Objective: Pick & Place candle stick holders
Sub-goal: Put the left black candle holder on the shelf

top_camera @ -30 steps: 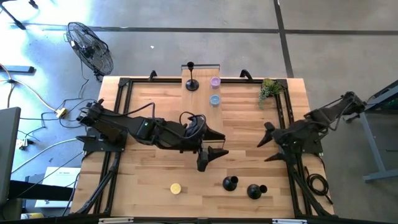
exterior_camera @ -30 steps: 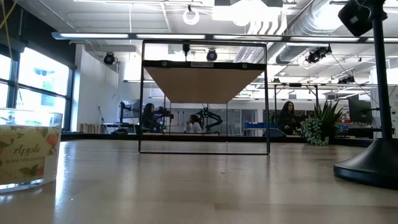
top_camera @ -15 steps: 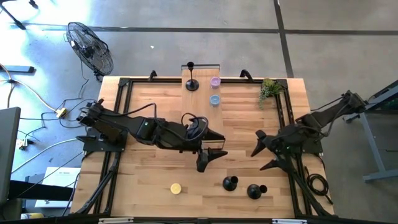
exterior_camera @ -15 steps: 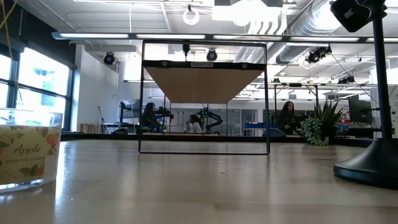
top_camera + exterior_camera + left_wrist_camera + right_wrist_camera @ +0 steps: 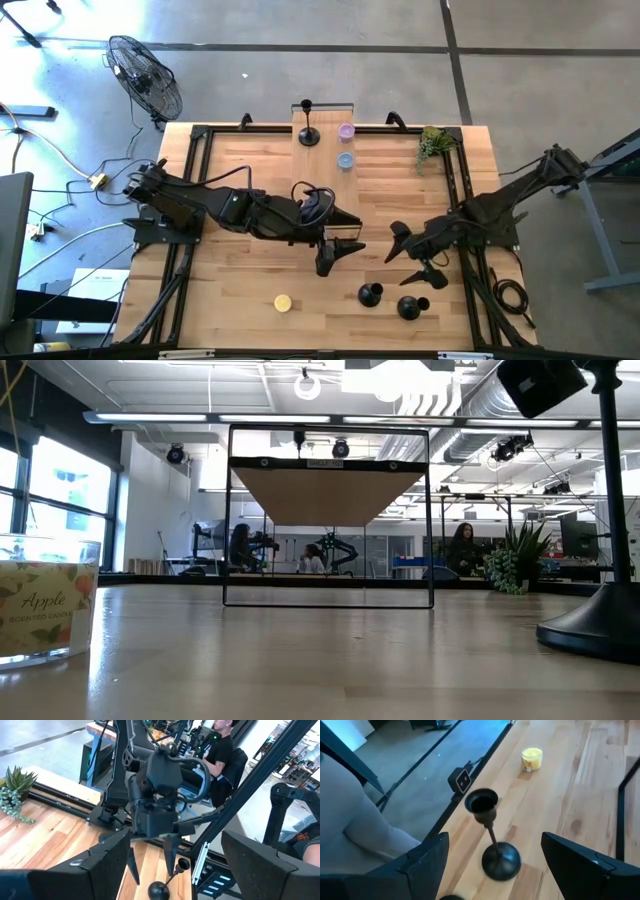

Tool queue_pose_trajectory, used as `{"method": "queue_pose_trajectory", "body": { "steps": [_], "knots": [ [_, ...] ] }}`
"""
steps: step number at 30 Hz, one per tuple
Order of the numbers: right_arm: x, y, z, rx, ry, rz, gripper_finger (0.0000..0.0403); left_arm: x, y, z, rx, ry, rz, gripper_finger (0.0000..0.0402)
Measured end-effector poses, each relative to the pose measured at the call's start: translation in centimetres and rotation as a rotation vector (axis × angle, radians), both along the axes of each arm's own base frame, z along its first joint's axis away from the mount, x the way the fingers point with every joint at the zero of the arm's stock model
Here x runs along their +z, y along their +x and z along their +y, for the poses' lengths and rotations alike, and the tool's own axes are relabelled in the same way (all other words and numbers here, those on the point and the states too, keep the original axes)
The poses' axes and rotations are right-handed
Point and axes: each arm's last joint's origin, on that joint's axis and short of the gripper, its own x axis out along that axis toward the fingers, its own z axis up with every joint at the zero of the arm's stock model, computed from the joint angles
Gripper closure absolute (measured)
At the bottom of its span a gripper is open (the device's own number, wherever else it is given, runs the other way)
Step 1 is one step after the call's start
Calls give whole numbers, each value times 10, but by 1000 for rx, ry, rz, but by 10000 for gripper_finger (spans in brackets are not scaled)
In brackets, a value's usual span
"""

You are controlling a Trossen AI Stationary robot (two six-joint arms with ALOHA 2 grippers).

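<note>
A little green plant is sitting near the far right corner of the wooden surface. A purple cup and a blue cup are standing near the middle of the far edge, just beside a black stand with a round foot. A small yellow candle is resting near the front edge, left of the middle. A fan is standing on the floor off the far left corner. In the low view a glass jar is showing a label that reads "Apple". People are sitting in the room far behind.

Two candle stick holders are standing near the front edge, toward the right: one just left of the other, and nothing is blocking them.

The right pincer is hanging just above and behind them, not touching, with its fingers spread apart. In its wrist view one holder is standing upright between the two fingers.

The left pincer is waiting near the middle of the surface, fingers apart, holding nothing.
</note>
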Motion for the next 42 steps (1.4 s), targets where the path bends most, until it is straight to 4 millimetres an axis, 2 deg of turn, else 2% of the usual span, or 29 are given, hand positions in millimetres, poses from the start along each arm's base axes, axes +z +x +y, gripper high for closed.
{"method": "queue_pose_trajectory", "body": {
  "steps": [9, 21, 42],
  "knots": [
    [-18, 14, 9, 82, -34, 49, 91, 0, 0, 0, 0, 1, 4, 92],
    [-32, 29, 19, 151, -29, 43, 91, 0, 0, 0, 5, 1, 3, 92],
    [-40, 45, 27, 180, -10, -5, 91, -1, 0, 0, 6, 0, 6, 92]
  ]
}}
